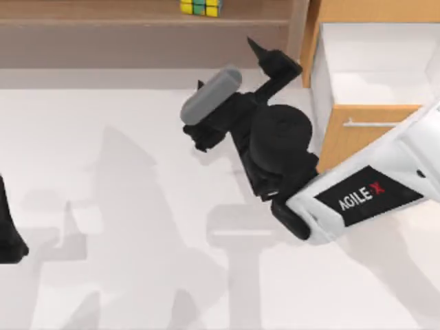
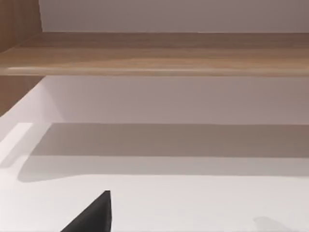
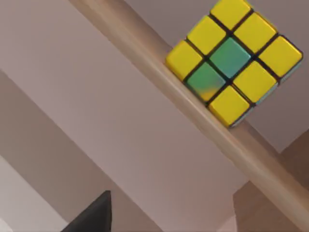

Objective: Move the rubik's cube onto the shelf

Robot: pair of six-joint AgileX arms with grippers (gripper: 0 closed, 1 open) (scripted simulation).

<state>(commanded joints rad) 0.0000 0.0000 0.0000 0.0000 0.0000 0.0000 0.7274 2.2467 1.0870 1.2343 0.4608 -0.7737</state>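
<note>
The rubik's cube [image 1: 200,7], with yellow and green tiles, rests on the light wooden shelf [image 1: 103,20] at the back of the table. In the right wrist view the cube [image 3: 234,60] sits right at the front edge of the shelf board [image 3: 145,53]. My right gripper [image 1: 227,64] hangs in front of and below the shelf, a little right of the cube. It is open, holds nothing and stands apart from the cube. One of its dark fingers [image 3: 91,217] shows in the right wrist view. My left arm [image 1: 8,237] is parked at the table's left edge.
An orange-tan drawer cabinet [image 1: 357,130] with a silver handle stands at the back right, its white drawer [image 1: 378,62] pulled open beside my right arm. In the left wrist view the shelf board [image 2: 154,53] runs above the white table [image 2: 193,203].
</note>
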